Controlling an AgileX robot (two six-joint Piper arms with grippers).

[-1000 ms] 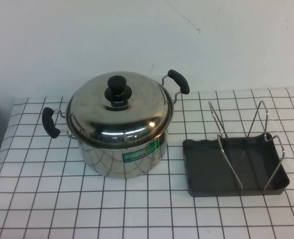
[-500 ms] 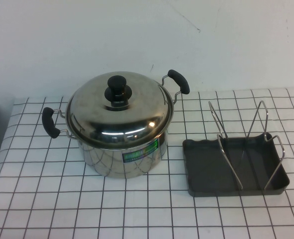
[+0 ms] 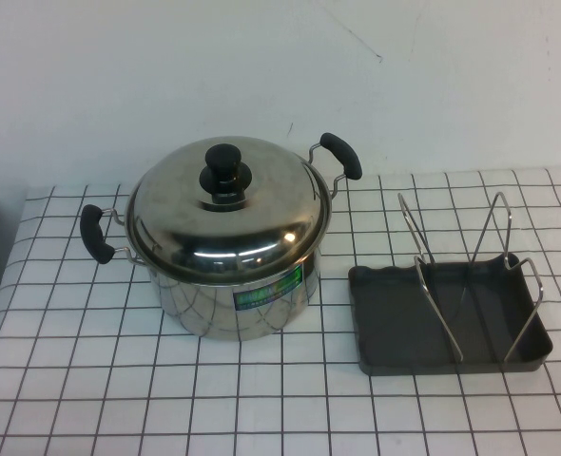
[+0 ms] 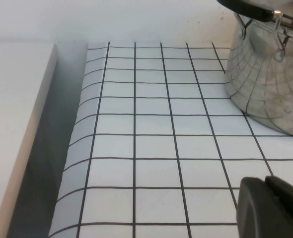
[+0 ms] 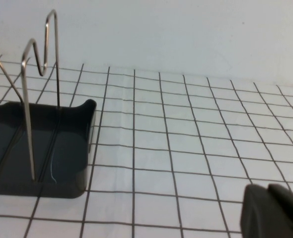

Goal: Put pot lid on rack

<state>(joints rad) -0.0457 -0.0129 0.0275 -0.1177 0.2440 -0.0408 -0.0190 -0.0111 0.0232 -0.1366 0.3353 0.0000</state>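
The shiny steel pot lid (image 3: 261,223) with its black knob (image 3: 225,169) sits on the deep steel pot (image 3: 247,299) at the middle left of the table. The rack (image 3: 501,220), wire loops in a dark grey tray (image 3: 395,332), stands empty to the pot's right. Neither arm shows in the high view. My left gripper (image 4: 266,182) is shut and empty, low over the cloth beside the pot's wall (image 4: 265,84). My right gripper (image 5: 268,191) is shut and empty over the cloth, beside the rack's tray (image 5: 67,148) and wire loop (image 5: 37,64).
A white cloth with a black grid (image 3: 166,399) covers the table, with a white wall behind. The pot's two black handles (image 3: 97,234) stick out at its left and back right. A pale ledge (image 4: 17,124) runs along the cloth's left edge.
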